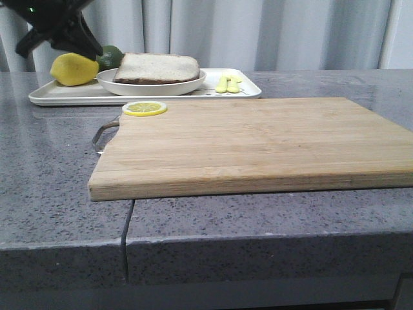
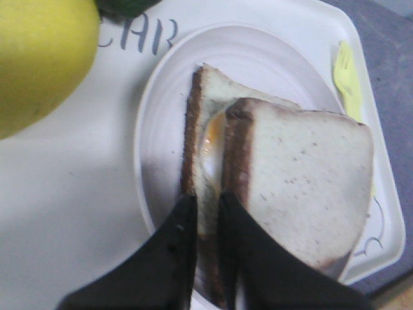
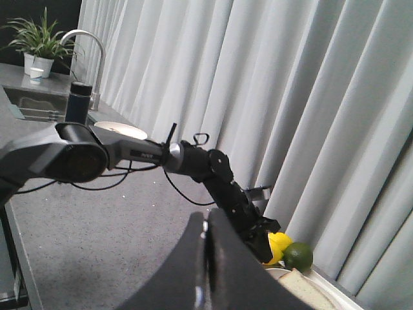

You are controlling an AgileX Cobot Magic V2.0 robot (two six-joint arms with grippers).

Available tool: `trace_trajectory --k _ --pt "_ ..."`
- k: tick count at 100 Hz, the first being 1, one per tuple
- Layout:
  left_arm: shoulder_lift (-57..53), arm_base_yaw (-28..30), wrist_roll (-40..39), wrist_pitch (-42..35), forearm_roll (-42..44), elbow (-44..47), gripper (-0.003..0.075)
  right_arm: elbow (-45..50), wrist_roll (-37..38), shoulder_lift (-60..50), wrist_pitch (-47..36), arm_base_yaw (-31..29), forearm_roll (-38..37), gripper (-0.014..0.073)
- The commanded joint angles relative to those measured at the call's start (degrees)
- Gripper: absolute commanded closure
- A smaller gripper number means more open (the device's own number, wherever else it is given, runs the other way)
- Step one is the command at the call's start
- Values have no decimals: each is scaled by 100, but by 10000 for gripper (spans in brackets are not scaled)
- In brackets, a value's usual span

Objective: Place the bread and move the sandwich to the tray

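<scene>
— Where's my left tool (image 2: 206, 200)?
— Above the sandwich (image 2: 258, 194) on the tray (image 1: 64, 95), fingers nearly together, holding nothing.
— And my right tool (image 3: 206, 239)?
— Raised, pressed together, the bread (image 2: 303, 187) lying far beneath it.

Front view low over the cutting board (image 1: 258, 145), left wrist close above the sandwich (image 2: 277, 194) — right wrist high, facing curtains (image 3: 271, 84).

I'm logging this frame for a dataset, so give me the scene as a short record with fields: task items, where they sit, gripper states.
sandwich: bread slice laid over the egg slice, on the round plate
plate location: on the tray
also on tray: lemon, lime, yellow fork
cutting board: holds only a lemon slice
left gripper: nearly shut, above the sandwich
right gripper: shut, empty, raised
</scene>
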Motion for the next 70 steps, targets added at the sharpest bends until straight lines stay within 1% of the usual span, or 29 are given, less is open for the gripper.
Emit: trace_trajectory --k 1,11,25,40,51,70 --pt "-592 31 27 242 -169 -201 739 -64 -68 -57 -292 -29 -91 654" --pt "-826 31 178 371 -121 -201 740 116 -68 -206 -385 -29 -164 654" --pt "-1236 31 187 384 -108 -201 740 570 -68 -633 -486 -34 -164 654" --pt "-1728 31 438 472 -108 -201 740 1221 -68 -1323 -740 -34 -164 654" --pt "-2100 31 461 577 -108 -201 740 1693 -68 -1873 -979 -34 -164 654" --pt "-2848 31 648 585 -108 228 740 2424 -68 -2682 -1269 -34 -164 654"
